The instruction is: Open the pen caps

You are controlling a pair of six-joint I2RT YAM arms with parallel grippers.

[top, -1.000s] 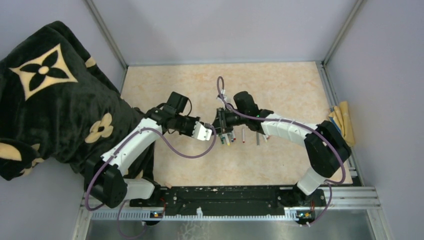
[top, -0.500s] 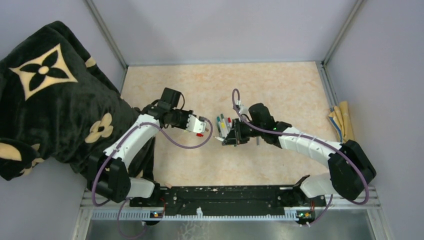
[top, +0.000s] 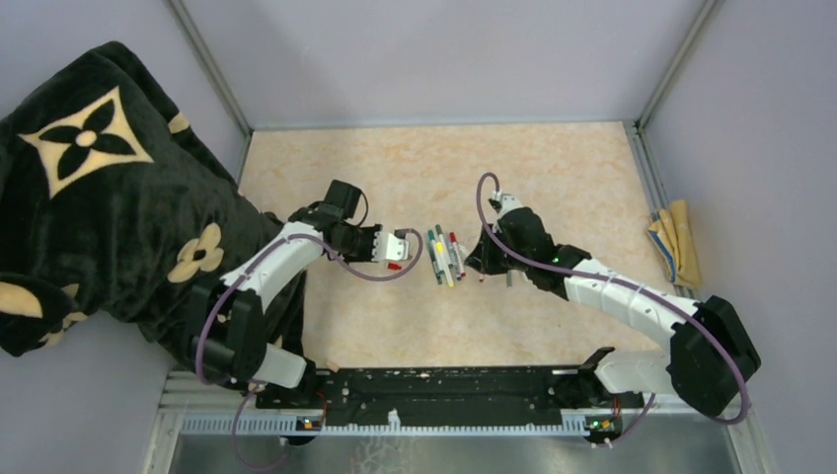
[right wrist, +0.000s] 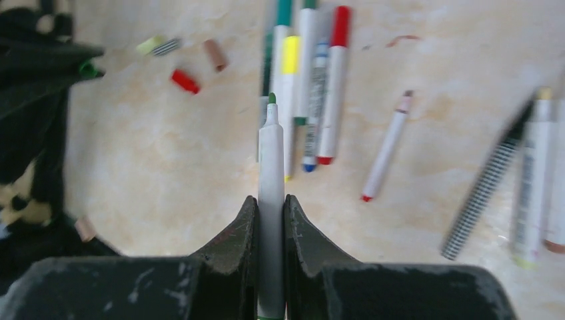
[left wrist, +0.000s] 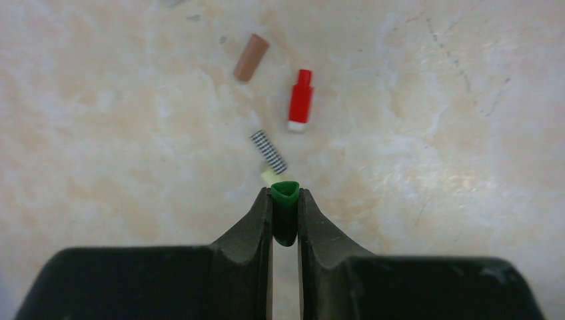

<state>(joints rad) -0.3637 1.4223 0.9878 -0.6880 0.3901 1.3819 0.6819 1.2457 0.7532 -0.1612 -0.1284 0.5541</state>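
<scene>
The right gripper (right wrist: 270, 202) pinches a white-barrelled, green-tipped pen (right wrist: 270, 150) lengthwise, tip pointing outward past the fingers; the left gripper (left wrist: 285, 195) pinches a small green plastic cap (left wrist: 285, 217), open mouth facing outward.

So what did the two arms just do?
The right gripper pulled away to the right with the green pen, so the pen slid out of its cap. The green cap stayed pinched in the left gripper, which drew back to the left and then came down. The loose pens lie where they were.
</scene>
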